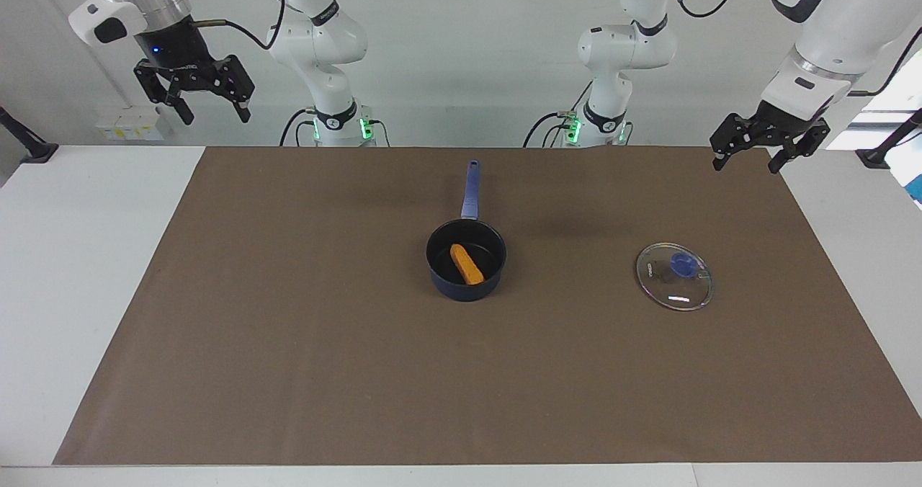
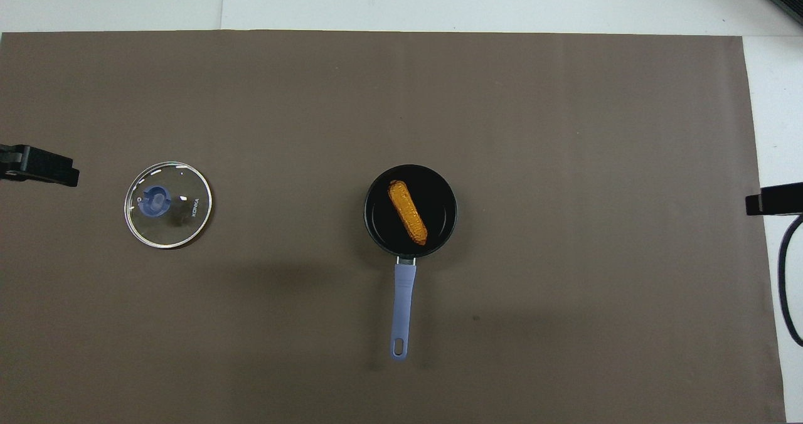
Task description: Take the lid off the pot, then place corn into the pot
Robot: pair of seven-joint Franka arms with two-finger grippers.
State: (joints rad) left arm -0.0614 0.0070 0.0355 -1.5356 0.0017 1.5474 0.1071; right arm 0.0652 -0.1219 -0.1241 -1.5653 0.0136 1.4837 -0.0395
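Note:
The dark blue pot [image 1: 461, 289] stands open in the middle of the brown mat, its long handle [image 1: 470, 189] pointing toward the robots. The orange corn [image 1: 467, 264] lies inside it, slantwise on the black bottom, and shows in the overhead view [image 2: 408, 212] too. The glass lid [image 1: 674, 276] with its blue knob lies flat on the mat toward the left arm's end, apart from the pot [image 2: 441, 193]. My left gripper [image 1: 747, 164] is open and empty, raised over the mat's edge at its own end. My right gripper [image 1: 215, 117] is open and empty, raised high at its own end.
The brown mat [image 1: 288, 343] covers most of the white table [image 1: 65, 256]. In the overhead view the lid [image 2: 168, 204] lies beside one of the left gripper's fingers [image 2: 44, 168]. A black cable [image 2: 784, 286] hangs at the right arm's end.

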